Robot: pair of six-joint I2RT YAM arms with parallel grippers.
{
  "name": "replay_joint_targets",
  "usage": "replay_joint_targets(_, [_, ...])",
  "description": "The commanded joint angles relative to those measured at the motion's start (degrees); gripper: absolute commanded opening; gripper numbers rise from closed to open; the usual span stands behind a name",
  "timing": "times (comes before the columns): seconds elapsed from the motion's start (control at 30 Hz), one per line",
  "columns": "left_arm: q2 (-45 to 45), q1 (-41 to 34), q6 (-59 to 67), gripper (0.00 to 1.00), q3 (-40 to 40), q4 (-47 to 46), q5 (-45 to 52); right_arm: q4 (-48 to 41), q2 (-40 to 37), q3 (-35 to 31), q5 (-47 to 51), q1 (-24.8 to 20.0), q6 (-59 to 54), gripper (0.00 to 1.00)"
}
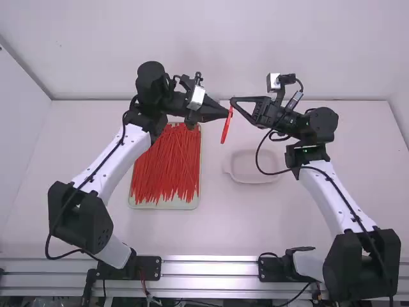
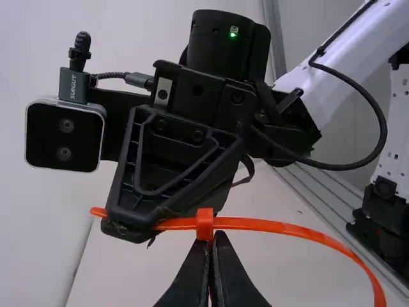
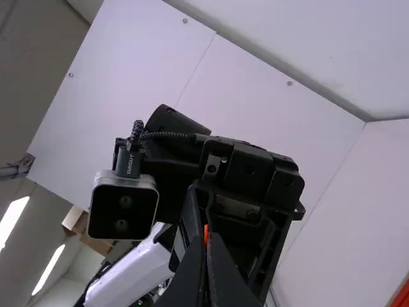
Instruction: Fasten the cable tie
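1. Tray [image 1: 163, 206] of spare red ties [image 1: 169, 163] is lying on the table, and each place below is being given from it.
2. Left gripper [image 1: 222, 114] is hovering in the air just past the tray's far right corner. Its jaws are pressing together and pinching the cable tie [image 1: 225, 130] right at its square head [image 2: 204, 224].
3. Cable tie is hanging off that same corner of the tray, well clear of the table. In the left wrist view its strap is running sideways out of the head, across the line between the two grippers, then curving down into a loose loop.
4. Right gripper [image 1: 234, 102] is sitting a little farther right of the tray, almost tip to tip with the left one. Its jaws are lying closed, and they appear to be nipping the short tail that is poking out on the far side of the head.
5. Judging from this, the tail is looking threaded through the head while the loop is staying wide. The coming pull is turning on the strap's long axis: the tail is pointing toward the back wall. The right arm is the one placed to draw it while the left one is anchoring the head.
6. Bowl [image 1: 238, 171] is resting on the table to the right of the tray, below the right gripper and apart from the tie.
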Motion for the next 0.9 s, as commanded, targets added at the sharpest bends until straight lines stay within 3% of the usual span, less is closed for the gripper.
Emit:
replay_joint_targets(0.0, [-0.52, -0.22, 1.73, 0.02, 1.49, -0.72, 0.04, 0.92, 0.02, -0.24, -1.16, 0.15, -0.09, 0.0])
replay_joint_targets(0.33, [-0.52, -0.24, 6.84, 0.02, 1.49, -8.02, 0.02, 2.43, -0.04, -0.24, -1.6, -0.61, 1.62, 0.0])
replay_joint_targets(0.6, [-0.52, -0.22, 19.63, 0.02, 1.49, -27.04, -4.35, 8.76, -0.04, -0.24, -1.79, -2.29, 5.29, 0.0])
replay_joint_targets(0.87, [-0.52, -0.22, 31.08, 0.02, 1.49, -44.57, -8.74, 8.74, -0.09, -0.24, -1.36, -2.93, 6.1, 0.0])
